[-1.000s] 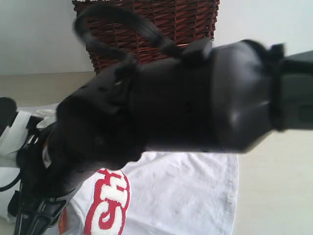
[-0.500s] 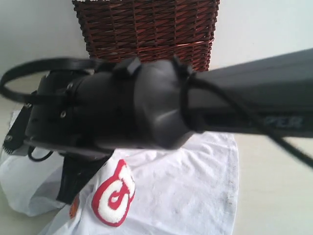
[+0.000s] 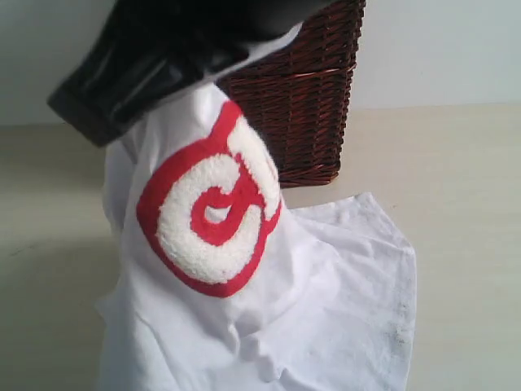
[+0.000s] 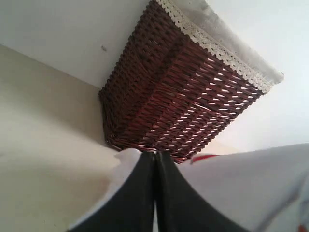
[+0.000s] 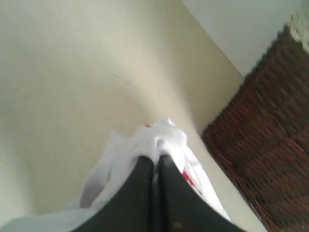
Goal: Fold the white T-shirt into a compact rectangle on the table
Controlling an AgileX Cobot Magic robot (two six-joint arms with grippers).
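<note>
The white T-shirt (image 3: pixel 326 309) is lifted into a tall peak, one fuzzy white letter edged in red (image 3: pixel 207 220) facing the exterior camera. Its lower part still rests on the table (image 3: pixel 464 204). A black arm part (image 3: pixel 155 49) covers the peak's top; it is my right gripper. In the left wrist view my left gripper (image 4: pixel 155 157) is shut, with white cloth (image 4: pixel 123 166) bunched on both sides of its tips. In the right wrist view my right gripper (image 5: pixel 155 159) is shut on a bunched fold of the shirt (image 5: pixel 166 137), high above the table (image 5: pixel 72 72).
The dark brown wicker basket (image 3: pixel 313 90) with its white lace rim (image 4: pixel 217 48) stands at the back, right behind the raised shirt. A pale wall (image 3: pixel 440 49) closes the far side. Bare table shows to the right and left of the shirt.
The black arm that filled the exterior view has risen toward the top left. The shirt has gone up with it, from lying flat to hanging in a peak, its red-edged letter now high.
</note>
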